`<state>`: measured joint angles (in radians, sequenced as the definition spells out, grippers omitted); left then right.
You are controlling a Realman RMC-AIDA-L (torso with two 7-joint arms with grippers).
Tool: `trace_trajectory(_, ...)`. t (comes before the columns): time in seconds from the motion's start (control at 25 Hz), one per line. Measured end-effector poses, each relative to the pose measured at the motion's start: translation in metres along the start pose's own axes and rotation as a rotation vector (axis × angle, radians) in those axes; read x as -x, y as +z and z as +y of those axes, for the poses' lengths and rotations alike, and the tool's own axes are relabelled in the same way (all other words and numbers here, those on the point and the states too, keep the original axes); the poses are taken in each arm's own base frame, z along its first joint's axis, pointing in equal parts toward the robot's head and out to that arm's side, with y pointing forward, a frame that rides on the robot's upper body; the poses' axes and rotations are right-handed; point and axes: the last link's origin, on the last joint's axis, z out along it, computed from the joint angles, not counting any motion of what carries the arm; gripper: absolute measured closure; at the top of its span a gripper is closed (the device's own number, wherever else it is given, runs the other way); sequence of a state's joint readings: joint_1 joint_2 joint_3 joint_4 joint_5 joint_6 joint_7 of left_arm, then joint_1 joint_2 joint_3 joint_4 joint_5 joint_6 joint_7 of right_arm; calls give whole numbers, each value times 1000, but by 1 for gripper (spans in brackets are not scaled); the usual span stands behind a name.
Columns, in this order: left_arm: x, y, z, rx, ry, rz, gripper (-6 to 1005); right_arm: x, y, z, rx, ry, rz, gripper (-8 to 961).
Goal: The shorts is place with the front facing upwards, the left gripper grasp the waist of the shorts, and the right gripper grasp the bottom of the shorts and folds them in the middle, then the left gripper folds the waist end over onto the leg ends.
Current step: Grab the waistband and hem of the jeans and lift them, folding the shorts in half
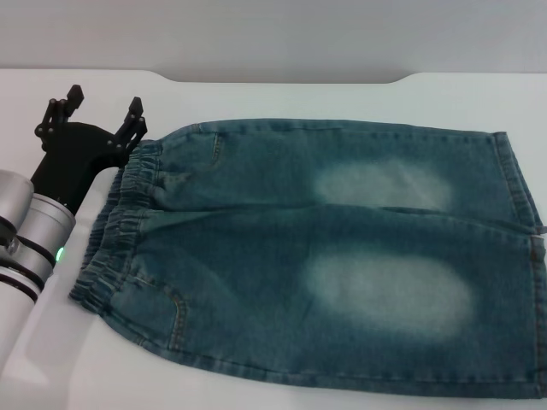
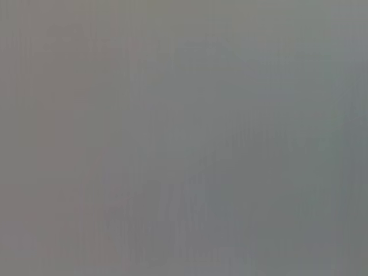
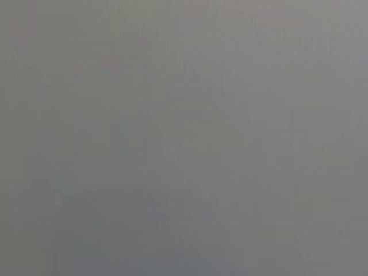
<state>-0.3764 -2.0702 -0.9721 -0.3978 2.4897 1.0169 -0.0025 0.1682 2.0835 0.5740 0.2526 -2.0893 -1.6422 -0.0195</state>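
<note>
Blue-green denim shorts (image 1: pixel 325 256) lie flat across the white table in the head view, with two pale faded patches on the legs. Their gathered elastic waist (image 1: pixel 120 218) points to the left and the bottom of the shorts (image 1: pixel 521 256), the straight hemmed leg ends, runs down the right edge of the view. My left gripper (image 1: pixel 104 109) is open at the far corner of the waist, one finger beside the waistband and one farther out over the bare table. The right gripper is out of view. Both wrist views show only flat grey.
The white table (image 1: pixel 282 94) runs behind the shorts to a pale wall. A narrow strip of table shows in front of the shorts and at the left under my left arm (image 1: pixel 30 231) with its green light.
</note>
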Motion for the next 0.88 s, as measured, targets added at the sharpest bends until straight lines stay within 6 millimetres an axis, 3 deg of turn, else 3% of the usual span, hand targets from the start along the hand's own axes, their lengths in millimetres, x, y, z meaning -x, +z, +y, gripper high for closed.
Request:
trace_trajectory(0.56,1,0,-1,-1,6,-7,163,2,-1,4,12,16,-7,368)
trace_trajectory(0.88,-12,22,8,26,-34,-38,163,12,16,-5,26,56,-46,369)
